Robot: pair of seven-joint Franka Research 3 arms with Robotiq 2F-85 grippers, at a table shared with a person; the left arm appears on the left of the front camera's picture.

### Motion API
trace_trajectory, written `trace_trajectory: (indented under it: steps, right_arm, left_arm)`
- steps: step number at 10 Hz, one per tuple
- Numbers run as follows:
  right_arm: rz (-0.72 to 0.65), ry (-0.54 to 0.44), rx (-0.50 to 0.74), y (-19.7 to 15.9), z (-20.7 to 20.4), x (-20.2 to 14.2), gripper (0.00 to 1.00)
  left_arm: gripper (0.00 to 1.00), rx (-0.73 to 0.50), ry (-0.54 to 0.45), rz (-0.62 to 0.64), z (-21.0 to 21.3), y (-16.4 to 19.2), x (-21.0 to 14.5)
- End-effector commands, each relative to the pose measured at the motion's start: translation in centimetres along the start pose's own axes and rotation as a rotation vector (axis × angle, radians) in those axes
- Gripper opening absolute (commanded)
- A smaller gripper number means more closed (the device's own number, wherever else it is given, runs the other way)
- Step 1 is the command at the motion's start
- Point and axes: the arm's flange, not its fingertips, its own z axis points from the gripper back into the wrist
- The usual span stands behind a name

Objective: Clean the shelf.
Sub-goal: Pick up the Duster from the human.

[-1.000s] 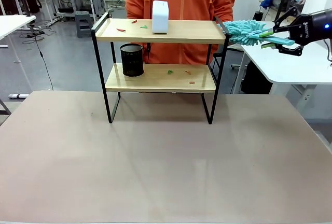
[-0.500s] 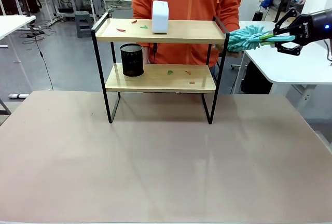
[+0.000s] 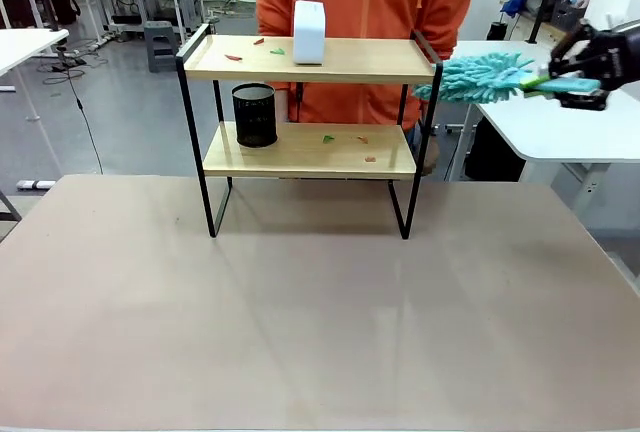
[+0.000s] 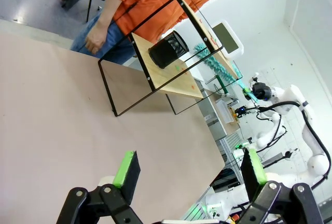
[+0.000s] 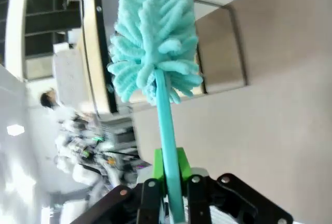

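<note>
Front view suggests cleaning has barely begun: coloured scraps lie on both boards of the shelf near the desk's far edge, the right jaws pinch a teal duster just beside its upper right end, and the left jaws are spread, empty.

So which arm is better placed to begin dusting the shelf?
Right. The right gripper is shut on the duster, whose head is by the top board of the shelf. The left gripper is open and empty, over the table.
</note>
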Motion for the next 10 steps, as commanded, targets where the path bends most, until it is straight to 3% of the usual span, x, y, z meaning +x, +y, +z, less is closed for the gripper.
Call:
trace_trajectory:
  steps: [1,4,6,8,10]
  right_arm:
    - [0.319,-0.123,-0.124,-0.6,5.4,-6.7,0.0]
    - [0.524,-0.181,-0.236,-4.6,11.4,-16.4,0.0]
    - [0.549,-0.193,-0.256,-7.3,12.4,-20.4,0.0]
    - [0.5,-0.209,-0.218,-8.6,11.6,-20.2,0.0]
    - [0.547,-0.191,-0.252,-6.9,13.5,-20.2,0.0]
  left_arm:
    - [1.0,-0.015,-0.016,-0.023,-0.2,-0.1,-0.1]
    - [1.0,-0.015,-0.016,-0.023,-0.2,-0.1,-0.1]
    - [1.0,-0.015,-0.016,-0.023,-0.2,-0.1,-0.1]
    - [1.0,-0.015,-0.016,-0.023,-0.2,-0.1,-0.1]
    - [1.0,-0.015,-0.016,-0.023,-0.2,-0.1,-0.1]
